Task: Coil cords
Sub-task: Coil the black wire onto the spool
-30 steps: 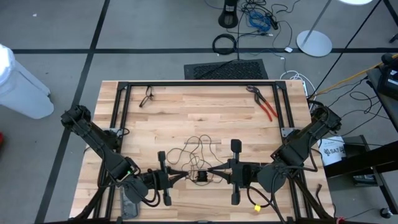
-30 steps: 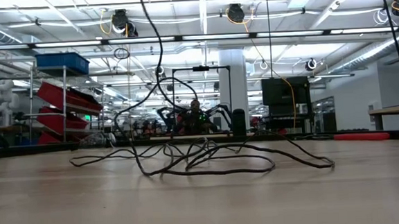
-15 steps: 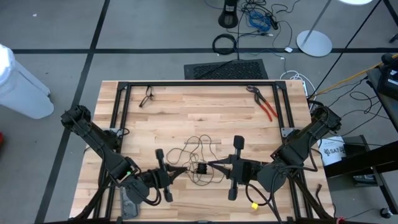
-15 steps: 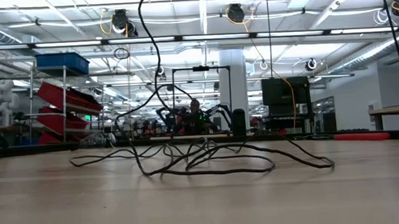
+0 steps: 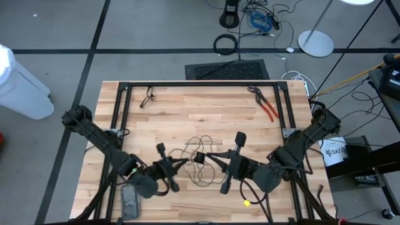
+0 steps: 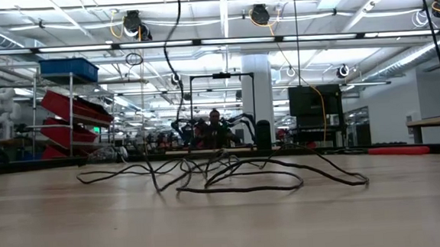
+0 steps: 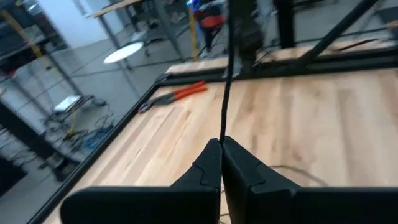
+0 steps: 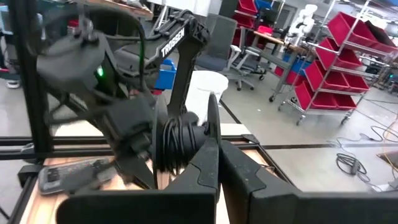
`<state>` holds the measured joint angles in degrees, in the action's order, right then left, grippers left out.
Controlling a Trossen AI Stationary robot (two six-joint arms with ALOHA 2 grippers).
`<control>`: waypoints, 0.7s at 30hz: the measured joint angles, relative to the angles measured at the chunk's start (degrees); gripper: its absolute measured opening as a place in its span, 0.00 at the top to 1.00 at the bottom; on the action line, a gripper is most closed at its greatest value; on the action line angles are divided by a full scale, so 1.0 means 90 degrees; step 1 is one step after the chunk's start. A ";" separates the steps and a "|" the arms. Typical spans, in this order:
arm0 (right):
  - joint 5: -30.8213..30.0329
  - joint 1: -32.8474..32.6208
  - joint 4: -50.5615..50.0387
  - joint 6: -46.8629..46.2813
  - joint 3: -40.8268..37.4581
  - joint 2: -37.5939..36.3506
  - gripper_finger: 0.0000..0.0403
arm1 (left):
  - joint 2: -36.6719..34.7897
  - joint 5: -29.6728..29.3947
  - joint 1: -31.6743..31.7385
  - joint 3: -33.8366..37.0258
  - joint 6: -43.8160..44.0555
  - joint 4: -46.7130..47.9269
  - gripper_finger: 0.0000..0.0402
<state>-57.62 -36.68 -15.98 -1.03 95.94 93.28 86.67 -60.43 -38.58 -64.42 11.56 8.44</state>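
The thin black cord lies in loose loops (image 5: 199, 145) on the wooden table, near its middle; in the low view the loops (image 6: 231, 178) rest on the board and one strand (image 6: 172, 65) rises out of the picture. Above the table, a small wound bundle of the cord (image 5: 199, 158) hangs between my two grippers. My left gripper (image 5: 186, 161) comes in from the left and is shut on a strand. My right gripper (image 5: 210, 156) comes in from the right and is shut on the bundle. My left gripper pinches a single strand of the cord (image 7: 222, 132) between its two fingers at their free ends. The fingers lie nearly level, coming from the table's near left. The strand runs straight and taut away from the tips. My right gripper holds the wound bundle, several turns of cord (image 8: 177, 146), pinched between its two fingers, with the turns bulging out on one side. The fingers lie nearly level, coming from the table's right. The bundle is clear of the table.
Red-handled pliers (image 5: 265, 104) lie at the far right, and a small dark object (image 5: 148, 97) at the far left. A black frame (image 5: 200, 83) runs around the table. A grey flat device (image 5: 129, 200) lies near the left arm at the near edge.
Both grippers have swung toward the table's far edge, carrying the bundle the same way, and both have turned. My left gripper has also gone a little down. The strand rising in the low view has shifted to the right; the loops on the table stay put.
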 joint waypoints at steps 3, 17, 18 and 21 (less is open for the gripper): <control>0.0045 0.0128 0.0129 0.0019 -0.0002 0.0103 1.00 | 0.0000 -0.0007 0.0198 0.0260 0.0232 0.0012 0.99; 0.0077 0.0966 0.0183 -0.0212 -0.0002 0.0738 1.00 | 0.0002 0.0032 0.0504 0.0551 0.0517 -0.0162 0.98; 0.0077 0.1000 0.0186 -0.0254 -0.0002 0.0764 1.00 | 0.0002 0.0032 0.0504 0.0551 0.0517 -0.0181 0.98; 0.0083 0.1051 0.0180 -0.0362 -0.0002 0.0796 1.00 | 0.0002 0.0032 0.0504 0.0551 0.0514 -0.0227 0.98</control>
<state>-56.87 -27.23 -14.36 -4.29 95.92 100.44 86.70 -60.14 -34.04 -59.46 16.19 6.40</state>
